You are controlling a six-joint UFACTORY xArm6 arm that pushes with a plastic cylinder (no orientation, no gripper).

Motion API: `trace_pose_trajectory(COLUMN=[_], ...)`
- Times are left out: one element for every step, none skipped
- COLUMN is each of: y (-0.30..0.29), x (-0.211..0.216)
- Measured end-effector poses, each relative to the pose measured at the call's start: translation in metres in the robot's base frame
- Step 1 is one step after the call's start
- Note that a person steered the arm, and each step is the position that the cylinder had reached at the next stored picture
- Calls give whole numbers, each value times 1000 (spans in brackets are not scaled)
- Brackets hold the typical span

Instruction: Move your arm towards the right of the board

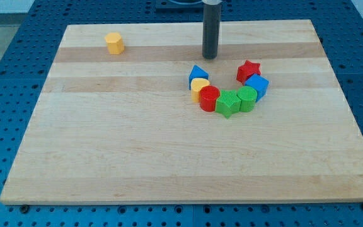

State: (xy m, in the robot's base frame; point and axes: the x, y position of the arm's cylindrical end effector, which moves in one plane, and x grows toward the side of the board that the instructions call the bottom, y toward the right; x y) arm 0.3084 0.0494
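Green star (pixel 228 104) sits lowest in the view, part of a tight arc: red cylinder (pixel 208 98) and yellow heart-like block (pixel 200 87) touching on its left, blue block (pixel 198 74) above those; green cylinder (pixel 247 98), blue cube (pixel 257 85) and red star (pixel 248 70) curve up on its right. Arc opens toward the view's top. My tip (pixel 210 57) rests on the bench (pixel 137 151) just above that opening, apart from every block. No hand fitted, only the rod. Yellow hexagonal block (pixel 114 43) lies alone, far left. Rightward travel along the upper strip looks unobstructed; red star nearest risk.
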Motion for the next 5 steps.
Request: trace_pose_trajectory(y=[9,10,25,52,61], x=[3,3,4,6,10])
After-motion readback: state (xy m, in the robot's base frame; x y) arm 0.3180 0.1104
